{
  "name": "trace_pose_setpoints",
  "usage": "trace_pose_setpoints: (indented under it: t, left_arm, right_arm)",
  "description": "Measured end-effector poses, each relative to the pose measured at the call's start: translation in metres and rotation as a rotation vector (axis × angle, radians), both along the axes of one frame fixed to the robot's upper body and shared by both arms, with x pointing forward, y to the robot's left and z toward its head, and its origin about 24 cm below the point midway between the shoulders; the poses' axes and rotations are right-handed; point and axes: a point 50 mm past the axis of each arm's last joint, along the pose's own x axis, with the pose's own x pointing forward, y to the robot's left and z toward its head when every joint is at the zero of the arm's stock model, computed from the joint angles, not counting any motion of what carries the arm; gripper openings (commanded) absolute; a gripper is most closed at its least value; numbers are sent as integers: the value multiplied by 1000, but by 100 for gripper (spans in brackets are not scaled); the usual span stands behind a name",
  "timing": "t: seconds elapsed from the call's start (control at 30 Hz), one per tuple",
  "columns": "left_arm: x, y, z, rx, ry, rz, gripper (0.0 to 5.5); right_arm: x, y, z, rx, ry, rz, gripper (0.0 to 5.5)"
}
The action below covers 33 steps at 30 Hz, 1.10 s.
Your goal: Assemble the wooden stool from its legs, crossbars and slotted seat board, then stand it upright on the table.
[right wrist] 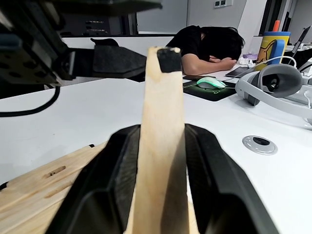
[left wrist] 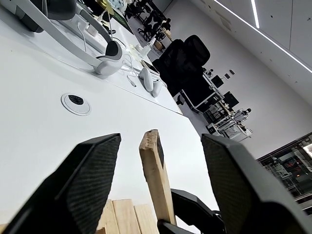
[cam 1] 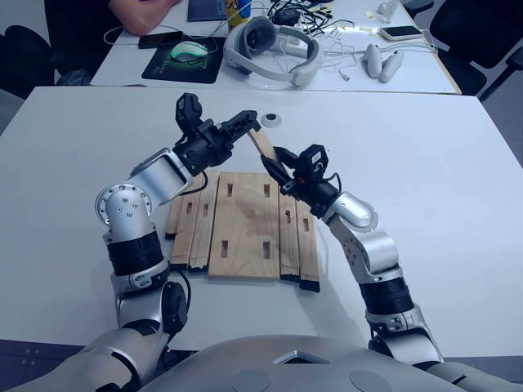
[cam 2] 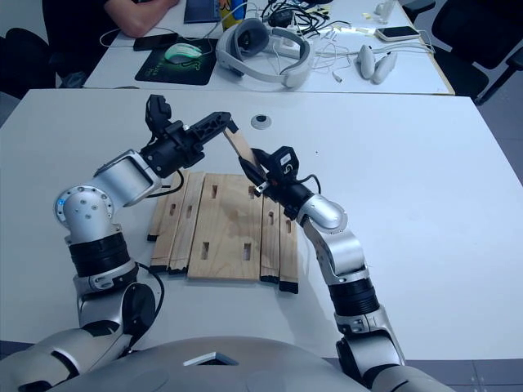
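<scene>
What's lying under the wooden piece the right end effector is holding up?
The slotted seat board and the flat pieces beside it lie on the table below the wooden piece. The right end effector covers the board's far edge there.

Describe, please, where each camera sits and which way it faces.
Left eye view: on the head, facing forward and down at the table; both arms show, left end effector and right end effector at a wooden slat.
Right eye view: the other eye, same scene and arms.
Left wrist view: on the left wrist, looking between its open fingers at the slat's tip.
Right wrist view: on the right wrist, looking along the slat its fingers clamp.
Both wrist views share the slat.
</scene>
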Motion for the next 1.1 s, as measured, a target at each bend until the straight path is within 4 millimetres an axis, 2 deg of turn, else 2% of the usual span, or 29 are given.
trace_pose_setpoints:
  t: [0.13, 0.3, 0.7, 1.07, 1.1]
  left_arm:
    - [2, -1, -4, 25, 13, 7, 308]
    - [3, 2, -13, 57, 39, 21, 241]
    - [2, -1, -14, 40, 37, -14, 61]
    - [2, -2, -15, -6, 49, -25, 45]
    - [3, -2, -15, 2, 43, -21, 45]
  right_arm:
    - [-2, 4, 0, 6, -3, 18, 134]
    - [-4, 5, 2, 11, -9, 28, 134]
    - [-7, 7, -3, 7, 10, 38, 134]
    - [-5, 6, -7, 1, 5, 32, 134]
    - [-5, 6, -7, -4, 2, 29, 162]
